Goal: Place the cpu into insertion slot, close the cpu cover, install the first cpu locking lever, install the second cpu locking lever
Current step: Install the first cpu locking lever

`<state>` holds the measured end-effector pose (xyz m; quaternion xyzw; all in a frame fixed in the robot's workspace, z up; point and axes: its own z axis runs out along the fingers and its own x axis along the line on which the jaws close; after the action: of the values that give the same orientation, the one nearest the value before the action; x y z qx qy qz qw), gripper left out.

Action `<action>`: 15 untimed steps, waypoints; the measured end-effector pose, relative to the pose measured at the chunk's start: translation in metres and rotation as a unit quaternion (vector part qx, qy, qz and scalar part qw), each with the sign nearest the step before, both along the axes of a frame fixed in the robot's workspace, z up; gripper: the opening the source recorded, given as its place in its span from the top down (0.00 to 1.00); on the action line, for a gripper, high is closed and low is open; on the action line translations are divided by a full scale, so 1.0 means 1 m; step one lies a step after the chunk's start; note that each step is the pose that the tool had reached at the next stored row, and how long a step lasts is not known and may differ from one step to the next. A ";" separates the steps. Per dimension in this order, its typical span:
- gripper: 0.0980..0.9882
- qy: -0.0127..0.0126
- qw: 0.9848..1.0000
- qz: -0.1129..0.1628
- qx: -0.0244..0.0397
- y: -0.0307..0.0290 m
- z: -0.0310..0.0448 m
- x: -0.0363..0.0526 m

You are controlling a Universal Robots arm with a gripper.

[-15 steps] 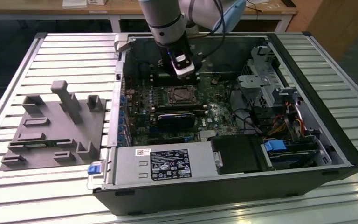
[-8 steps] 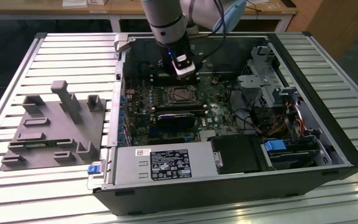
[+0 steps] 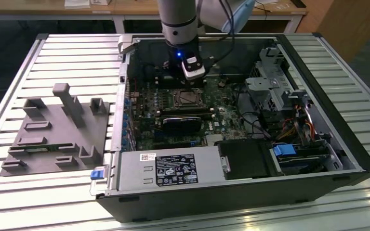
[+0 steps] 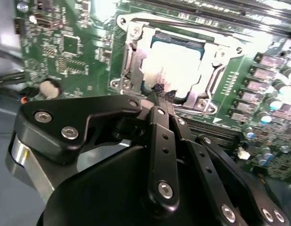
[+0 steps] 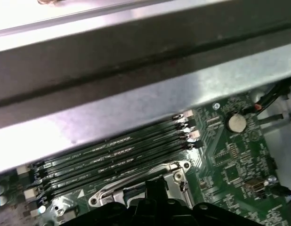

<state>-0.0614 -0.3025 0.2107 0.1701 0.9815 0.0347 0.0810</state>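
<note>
A slatted metal table (image 3: 352,53) carries an open computer case (image 3: 236,202) lying on its side, with a grey moulded fixture (image 3: 50,137) beside it toward the exterior view's left. Inside the case, a power supply (image 3: 165,168) sits along the near wall and a green motherboard (image 3: 227,122) covers the floor. The arm (image 3: 177,19) reaches straight down into the case, ending in the gripper (image 4: 163,92), which hangs low over the board. A row of long dark memory modules (image 5: 108,155) runs next to the socket area in the first wrist view.

The cpu cover (image 4: 132,56) lies flat on the insertion slot (image 3: 172,97), its silver frame bordering the window. Through that window the cpu (image 4: 176,63) shows, seated in the slot with its bright metal top facing up.

In the second wrist view the black fingers (image 4: 157,141) converge to a point, tips drawn together right at the edge of the cover nearest the wrist, just beside the cpu. Nothing is pinched between them. A round coin battery (image 4: 49,87) sits on the board off to one side
</note>
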 end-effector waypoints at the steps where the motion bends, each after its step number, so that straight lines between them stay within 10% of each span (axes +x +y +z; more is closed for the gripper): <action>1: 1.00 0.006 1.000 0.000 -0.002 0.0000 -0.0001 0.0013; 8: 1.00 0.040 0.999 -0.001 -0.011 0.0000 -0.0003 0.0089; 15: 1.00 0.041 0.999 -0.001 -0.011 0.0000 0.0026 0.0090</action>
<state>-0.0524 -0.3025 0.2133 0.1711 0.9842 0.0171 0.0430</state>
